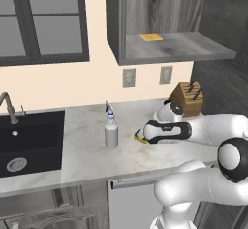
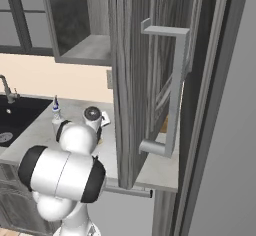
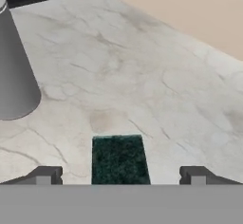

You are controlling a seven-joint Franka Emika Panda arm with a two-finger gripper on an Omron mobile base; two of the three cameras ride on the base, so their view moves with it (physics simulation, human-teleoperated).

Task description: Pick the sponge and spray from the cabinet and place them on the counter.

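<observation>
Resting on the counter (image 1: 87, 140), the sponge (image 3: 119, 160) lies between the two fingertips (image 3: 45, 174) in the hand view, dark green face toward the camera. Clear marble shows on each side between sponge and tip, so the gripper (image 3: 120, 175) is spread wide and grips nothing. In the left base view the gripper (image 1: 141, 137) sits low over the slab, and a yellow edge of the sponge (image 1: 139, 138) shows at its tip.

The spray (image 1: 111, 128) stands upright on the counter, just beside the gripper at its 9 o'clock in the left base view. In the hand view its grey body (image 3: 13, 71) occupies the 10 o'clock area, apart from the sponge. In the right base view the spray (image 2: 56, 114) rises behind the arm's white joint.

The cabinet (image 1: 169, 48) hangs at 12 o'clock above the work area. Its inner shelf carries a flat yellow cloth (image 1: 151, 37). In the right base view its open door (image 2: 145, 80) fills the centre, edge-on, with a grey handle (image 2: 175, 85).

The black sink (image 1: 29, 140) lies at 9 o'clock of the spray. A knife block (image 1: 189, 97) stands at the wall, at 1 o'clock of the gripper.
</observation>
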